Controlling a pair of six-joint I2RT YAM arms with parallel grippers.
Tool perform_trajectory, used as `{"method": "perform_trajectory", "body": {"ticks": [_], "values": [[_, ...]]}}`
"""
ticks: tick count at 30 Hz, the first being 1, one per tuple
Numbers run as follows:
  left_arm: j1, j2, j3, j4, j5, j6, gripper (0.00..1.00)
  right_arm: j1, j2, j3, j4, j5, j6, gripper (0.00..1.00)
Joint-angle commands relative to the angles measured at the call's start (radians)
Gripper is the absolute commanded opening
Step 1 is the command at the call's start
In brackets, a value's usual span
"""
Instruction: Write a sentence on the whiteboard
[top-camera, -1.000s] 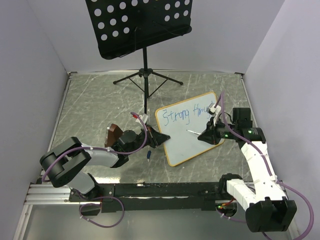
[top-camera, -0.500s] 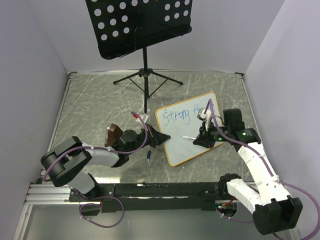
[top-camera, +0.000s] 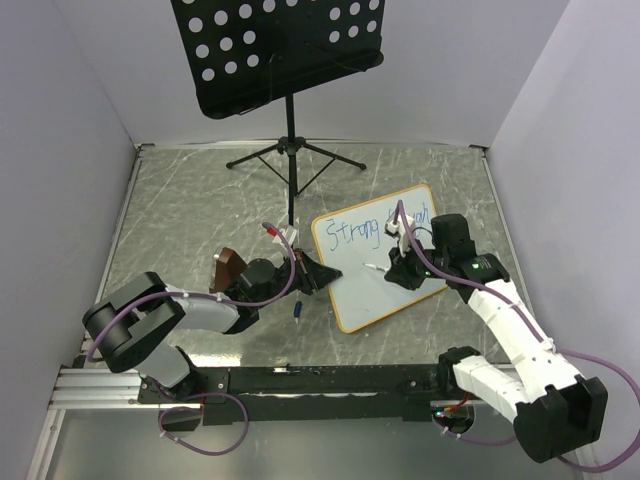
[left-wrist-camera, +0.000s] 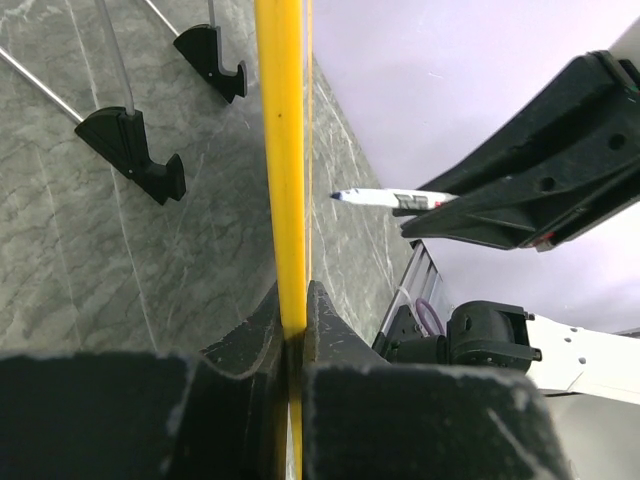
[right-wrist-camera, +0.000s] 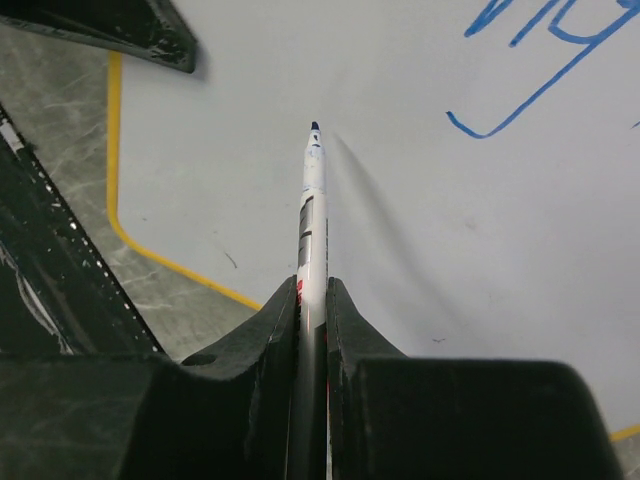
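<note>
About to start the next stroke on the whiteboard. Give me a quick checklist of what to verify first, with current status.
1. Left gripper clamped on the whiteboard frame: ok.
2. Right gripper shut on the marker: ok.
3. Marker tip over blank board: ok.
4. Tip touching the surface: cannot tell.
5. The sentence finished: not ok, only a top line shows, partly hidden.

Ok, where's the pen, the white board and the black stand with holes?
pen (right-wrist-camera: 312, 200): right wrist view, on the white barrel below the tip.
whiteboard (top-camera: 366, 295): top view, on the bare white lower part.
music stand (top-camera: 282, 82): top view, on the black plate's lower part.
</note>
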Motion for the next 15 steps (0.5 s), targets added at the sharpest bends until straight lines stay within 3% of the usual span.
{"method": "perform_trajectory", "body": {"ticks": [1, 15], "values": [[-0.004, 0.004, 0.039, 0.099, 0.028, 0.013, 0.01, 0.026, 0.022, 0.002, 0.063, 0.068, 0.036, 0.0], [-0.004, 0.012, 0.039, 0.114, 0.036, 0.014, 0.01, 0.061, 0.063, 0.008, 0.068, 0.074, 0.036, 0.0]]}}
